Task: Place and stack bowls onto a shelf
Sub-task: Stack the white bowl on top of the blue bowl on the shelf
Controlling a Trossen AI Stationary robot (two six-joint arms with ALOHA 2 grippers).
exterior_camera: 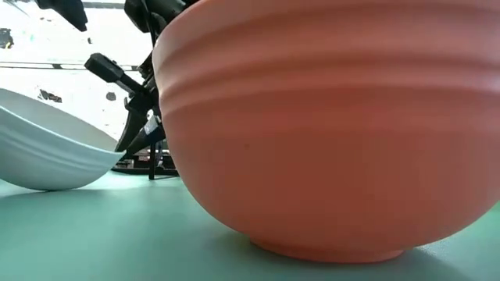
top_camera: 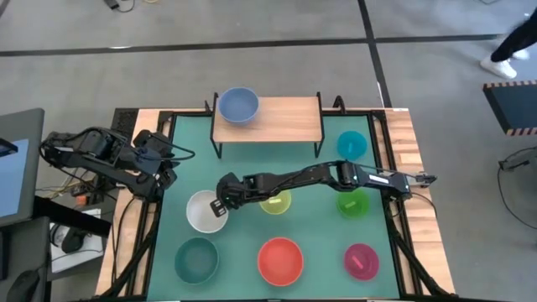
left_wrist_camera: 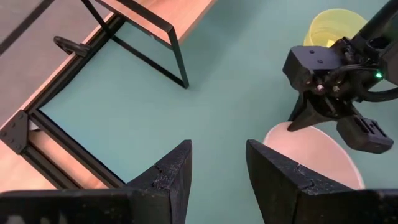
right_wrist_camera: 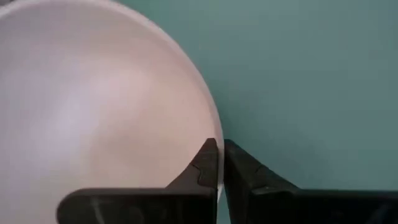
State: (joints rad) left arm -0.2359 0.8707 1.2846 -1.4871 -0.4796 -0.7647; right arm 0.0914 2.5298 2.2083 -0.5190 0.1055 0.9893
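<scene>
White bowl [right_wrist_camera: 93,106] rim clamped in right gripper [right_wrist_camera: 219,163] jaws | left gripper [left_wrist_camera: 217,168] jaws apart

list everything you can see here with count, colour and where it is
shelf: 1, light wood, black legs, far edge of mat
blue bowl: 1, on shelf, left end
white bowl: 1, mat, left of centre, tilted
dark teal bowl: 1, near left
red bowl: 1, near centre
magenta bowl: 1, near right
green bowl: 1, right
cyan bowl: 1, far right
yellow-green bowl: 1, centre, under right arm
right claw: shut on white bowl's rim
left claw: open, left edge
</scene>
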